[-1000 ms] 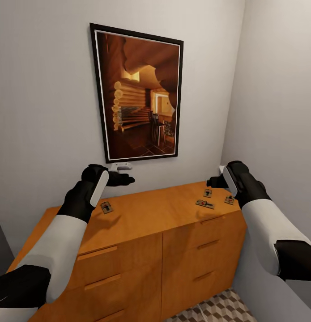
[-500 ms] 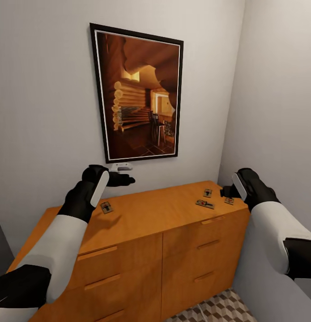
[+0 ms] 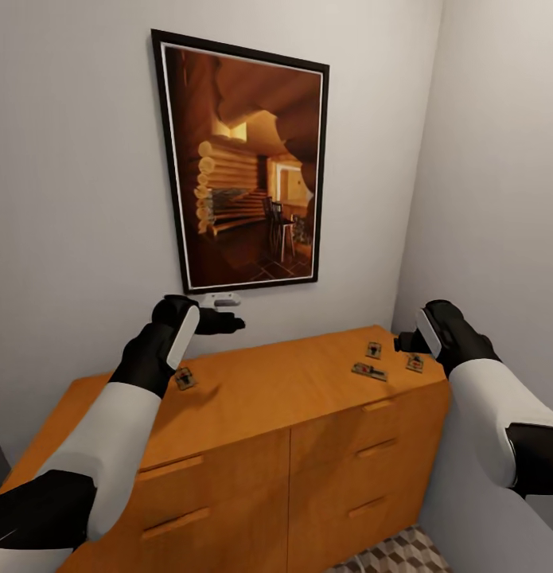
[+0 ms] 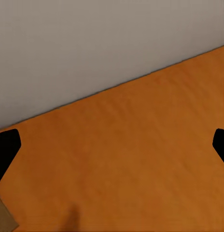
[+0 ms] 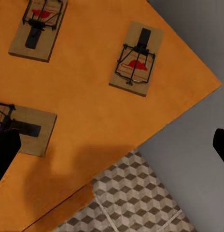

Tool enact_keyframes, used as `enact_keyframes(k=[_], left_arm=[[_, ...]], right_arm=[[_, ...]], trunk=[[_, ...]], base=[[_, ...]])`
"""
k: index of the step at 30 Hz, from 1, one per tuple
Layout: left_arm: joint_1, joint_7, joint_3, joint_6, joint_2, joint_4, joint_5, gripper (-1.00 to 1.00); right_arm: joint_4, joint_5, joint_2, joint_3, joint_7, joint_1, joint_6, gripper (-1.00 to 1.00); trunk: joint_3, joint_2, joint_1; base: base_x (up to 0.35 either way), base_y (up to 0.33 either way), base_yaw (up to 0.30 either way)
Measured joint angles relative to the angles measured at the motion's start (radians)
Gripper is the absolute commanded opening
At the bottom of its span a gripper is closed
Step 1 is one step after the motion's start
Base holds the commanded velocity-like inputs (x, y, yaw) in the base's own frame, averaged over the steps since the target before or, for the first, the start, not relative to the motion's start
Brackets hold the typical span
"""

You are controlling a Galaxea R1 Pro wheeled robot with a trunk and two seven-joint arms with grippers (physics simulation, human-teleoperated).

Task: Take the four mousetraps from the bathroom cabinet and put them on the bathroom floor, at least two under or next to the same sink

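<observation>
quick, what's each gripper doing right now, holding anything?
Left gripper: open, empty, above the cabinet.
Right gripper: open, empty, over the mousetraps.

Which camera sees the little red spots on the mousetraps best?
The right wrist view: it looks closely down on three mousetraps, red spots clear. The head view shows four as tiny boards on the cabinet. The left wrist view shows bare cabinet top.

Four mousetraps (image 3: 374, 349) on cabinet (image 3: 260, 398) top, three right, one left

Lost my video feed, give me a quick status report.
Both pincers open, empty: left pincer, right pincer. Four mousetraps on the cabinet: three by the right pincer, one under the left. Nothing blocking.
</observation>
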Motion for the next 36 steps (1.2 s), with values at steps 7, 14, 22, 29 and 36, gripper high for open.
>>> enact_keyframes(k=[7, 14, 22, 29, 36], left_arm=[[0.0, 0.0, 0.0, 0.0, -0.002, 0.008, -0.001, 1.0], [0.0, 0.0, 0.0, 0.0, -0.003, 0.01, 0.0, 1.0], [0.0, 0.0, 0.0, 0.001, -0.003, 0.01, 0.0, 1.0], [0.0, 0.0, 0.0, 0.0, -0.004, 0.011, 0.0, 1.0], [0.0, 0.001, 0.0, -0.001, -0.004, 0.015, 0.0, 1.0]], right_arm=[[-0.006, -0.001, 0.001, -0.004, 0.001, 0.0, 0.0, 1.0], [-0.016, -0.001, 0.001, -0.006, 0.003, 0.0, 0.0, 1.0], [-0.021, -0.001, 0.002, -0.006, 0.004, 0.0, 0.0, 1.0], [-0.022, -0.001, 0.002, -0.006, 0.004, 0.0, 0.0, 1.0], [-0.017, -0.001, 0.0, -0.007, 0.0, 0.0, 0.0, 1.0]], trunk=[[0.0, 0.0, 0.0], [0.0, 0.0, 0.0], [0.0, 0.0, 0.0], [0.0, 0.0, 0.0], [0.0, 0.0, 0.0]], base=[[0.1, 0.0, 0.0], [0.024, 0.0, 0.0], [0.006, 0.0, 0.0], [0.078, 0.0, 0.0], [0.233, -0.011, 0.0]])
